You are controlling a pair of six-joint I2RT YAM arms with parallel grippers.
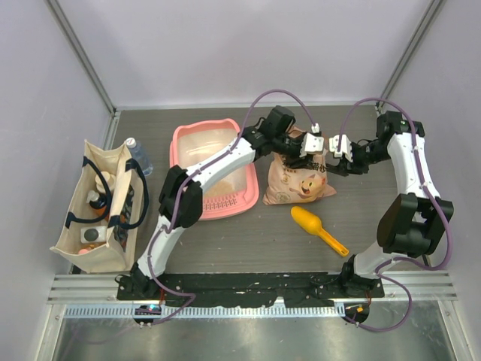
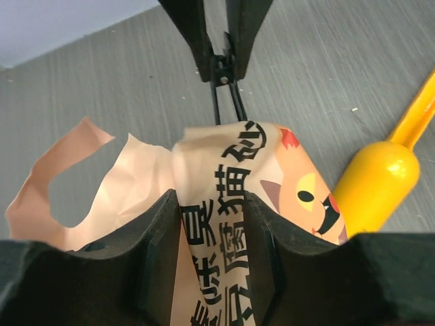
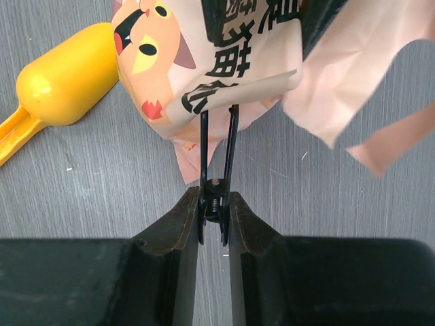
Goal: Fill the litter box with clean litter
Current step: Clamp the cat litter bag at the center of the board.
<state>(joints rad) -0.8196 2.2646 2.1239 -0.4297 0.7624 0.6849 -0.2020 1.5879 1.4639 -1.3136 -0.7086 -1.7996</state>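
The pink litter box (image 1: pixel 225 201) lies on the table's left-centre, partly under my left arm. No loose litter granules show. A peach bag with a cartoon cat (image 1: pixel 299 184) stands right of the box. My left gripper (image 1: pixel 307 145) is closing on the bag's folded top (image 2: pixel 217 170), with the fingers (image 2: pixel 153 244) on either side of the printed fold. My right gripper (image 1: pixel 335 147) is shut on the handles of a black clip (image 3: pixel 204 142) held open at the bag's top (image 3: pixel 224 61). The clip also shows in the left wrist view (image 2: pixel 223 68).
A yellow-orange scoop (image 1: pixel 319 228) lies on the table in front of the bag, also seen in the wrist views (image 2: pixel 380 183) (image 3: pixel 61 81). A beige tote bag (image 1: pixel 101 207) with items stands at the left edge. A water bottle (image 1: pixel 137 154) stands behind it.
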